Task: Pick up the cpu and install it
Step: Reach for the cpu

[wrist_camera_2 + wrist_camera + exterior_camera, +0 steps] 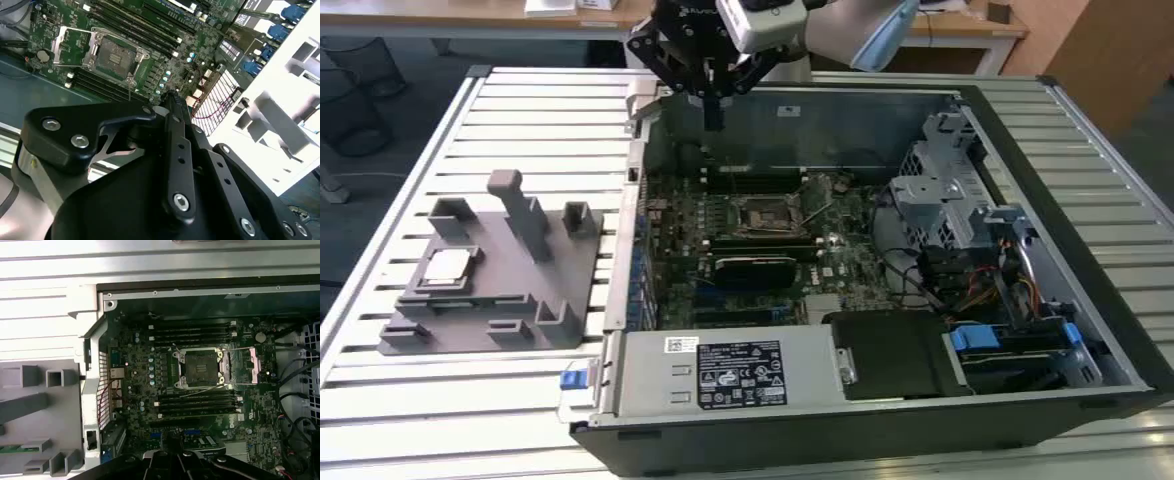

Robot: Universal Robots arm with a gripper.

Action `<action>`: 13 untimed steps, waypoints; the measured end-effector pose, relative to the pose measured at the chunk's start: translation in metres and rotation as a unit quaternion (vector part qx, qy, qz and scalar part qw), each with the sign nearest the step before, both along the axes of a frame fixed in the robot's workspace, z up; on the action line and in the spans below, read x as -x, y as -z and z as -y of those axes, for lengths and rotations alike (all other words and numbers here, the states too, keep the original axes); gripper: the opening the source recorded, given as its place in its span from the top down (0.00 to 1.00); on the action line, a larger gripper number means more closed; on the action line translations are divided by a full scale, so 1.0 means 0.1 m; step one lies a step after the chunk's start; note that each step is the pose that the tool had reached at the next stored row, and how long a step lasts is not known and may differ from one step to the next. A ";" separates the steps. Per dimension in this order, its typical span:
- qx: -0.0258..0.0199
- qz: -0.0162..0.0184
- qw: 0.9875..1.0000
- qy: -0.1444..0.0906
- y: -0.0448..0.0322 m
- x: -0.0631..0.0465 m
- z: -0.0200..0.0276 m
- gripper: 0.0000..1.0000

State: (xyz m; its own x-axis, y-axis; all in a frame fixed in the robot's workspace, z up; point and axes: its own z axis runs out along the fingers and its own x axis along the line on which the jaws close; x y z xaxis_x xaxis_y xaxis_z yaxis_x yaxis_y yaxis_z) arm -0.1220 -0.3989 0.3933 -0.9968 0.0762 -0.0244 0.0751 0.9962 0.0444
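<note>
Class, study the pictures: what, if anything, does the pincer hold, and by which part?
Nothing is held. The pincer, shut and bare, hangs over the open computer case, while the cpu lies on the grey fixture, apart from it.

Slatted white table (454,400), wooden desk (454,18), grey floor (434,65)

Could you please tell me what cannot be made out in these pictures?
Exterior view: the cpu on the fixture is too small to show any corner mark.
Second wrist view: the hand covers part of the motherboard.
First wrist view: the fixture is cut off by an edge; pins in the socket are too fine to tell.
</note>
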 end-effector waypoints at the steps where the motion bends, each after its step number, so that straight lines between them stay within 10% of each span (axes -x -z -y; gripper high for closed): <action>1: 0.000 0.000 1.000 0.000 0.000 0.00 0.000 0.89; 13: 0.000 0.000 1.000 0.000 0.002 0.02 0.000 0.89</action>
State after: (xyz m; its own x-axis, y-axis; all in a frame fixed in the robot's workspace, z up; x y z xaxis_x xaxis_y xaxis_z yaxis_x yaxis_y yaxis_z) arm -0.1240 -0.3989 0.3931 -0.9968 0.0763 -0.0245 0.0751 0.9962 0.0444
